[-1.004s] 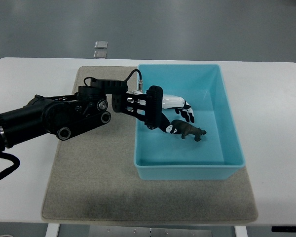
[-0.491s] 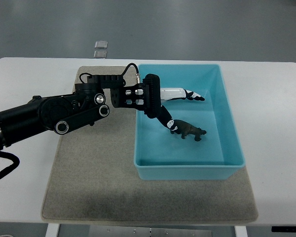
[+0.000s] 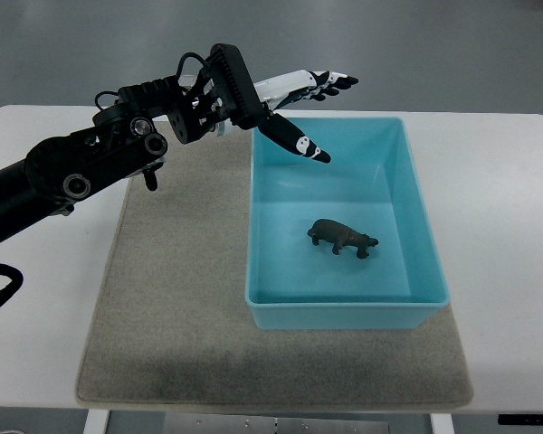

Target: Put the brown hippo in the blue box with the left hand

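Note:
The brown hippo [image 3: 342, 238] stands on the floor of the blue box [image 3: 416, 226], near its middle, free of any hand. My left hand [image 3: 309, 107] hangs above the box's far left corner, well up and away from the hippo. Its fingers are spread and hold nothing. The black left arm [image 3: 100, 163] comes in from the left edge. The right arm is out of view.
The box sits on a grey mat [image 3: 172, 298] on a white table [image 3: 516, 226]. Two small pale squares [image 3: 185, 89] lie on the floor beyond the table's far edge.
My left hand let go of the hippo, rose out of the box and drew back toward the far left. The hippo stayed on the box floor.

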`<state>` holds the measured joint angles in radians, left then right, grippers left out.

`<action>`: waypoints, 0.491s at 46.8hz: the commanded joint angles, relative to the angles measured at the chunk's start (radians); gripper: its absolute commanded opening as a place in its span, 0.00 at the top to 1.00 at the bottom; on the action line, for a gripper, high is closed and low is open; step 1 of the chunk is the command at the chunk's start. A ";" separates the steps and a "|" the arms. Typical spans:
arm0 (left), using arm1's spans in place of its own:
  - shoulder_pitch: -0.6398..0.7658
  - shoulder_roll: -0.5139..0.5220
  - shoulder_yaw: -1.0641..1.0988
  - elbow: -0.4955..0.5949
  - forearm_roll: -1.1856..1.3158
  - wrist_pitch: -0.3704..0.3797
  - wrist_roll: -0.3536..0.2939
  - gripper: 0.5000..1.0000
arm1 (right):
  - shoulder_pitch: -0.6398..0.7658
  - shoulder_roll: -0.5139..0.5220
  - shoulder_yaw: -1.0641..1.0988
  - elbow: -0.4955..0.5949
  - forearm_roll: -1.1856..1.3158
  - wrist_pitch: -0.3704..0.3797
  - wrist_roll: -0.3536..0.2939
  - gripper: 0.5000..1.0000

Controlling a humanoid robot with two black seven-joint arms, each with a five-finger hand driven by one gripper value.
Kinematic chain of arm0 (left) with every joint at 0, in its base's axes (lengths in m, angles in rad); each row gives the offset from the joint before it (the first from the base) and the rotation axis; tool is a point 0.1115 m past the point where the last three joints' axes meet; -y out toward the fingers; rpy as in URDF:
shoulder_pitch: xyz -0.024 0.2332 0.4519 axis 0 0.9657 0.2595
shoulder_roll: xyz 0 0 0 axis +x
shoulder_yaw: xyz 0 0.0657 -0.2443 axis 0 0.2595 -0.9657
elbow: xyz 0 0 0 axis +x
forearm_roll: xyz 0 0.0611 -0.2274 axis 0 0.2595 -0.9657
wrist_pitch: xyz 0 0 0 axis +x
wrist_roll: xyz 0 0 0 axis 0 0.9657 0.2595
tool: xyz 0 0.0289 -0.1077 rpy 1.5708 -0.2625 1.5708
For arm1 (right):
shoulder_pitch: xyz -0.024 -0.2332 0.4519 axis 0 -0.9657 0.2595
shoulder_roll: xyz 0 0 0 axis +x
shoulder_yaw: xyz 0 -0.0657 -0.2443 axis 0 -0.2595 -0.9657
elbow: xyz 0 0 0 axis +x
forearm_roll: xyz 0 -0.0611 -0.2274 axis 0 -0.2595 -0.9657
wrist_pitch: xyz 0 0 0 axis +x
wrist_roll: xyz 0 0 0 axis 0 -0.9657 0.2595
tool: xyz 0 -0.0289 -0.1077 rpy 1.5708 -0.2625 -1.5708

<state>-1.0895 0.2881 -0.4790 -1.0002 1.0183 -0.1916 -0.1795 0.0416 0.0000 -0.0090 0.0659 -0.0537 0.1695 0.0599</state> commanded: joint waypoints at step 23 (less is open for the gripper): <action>0.002 0.141 -0.059 0.120 -0.469 0.139 -0.017 0.01 | 0.000 0.000 0.000 0.000 0.000 -0.001 0.000 0.13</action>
<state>-1.0884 0.4191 -0.5391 -0.9054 0.5957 -0.0984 -0.1869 0.0409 0.0000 -0.0086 0.0660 -0.0537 0.1700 0.0600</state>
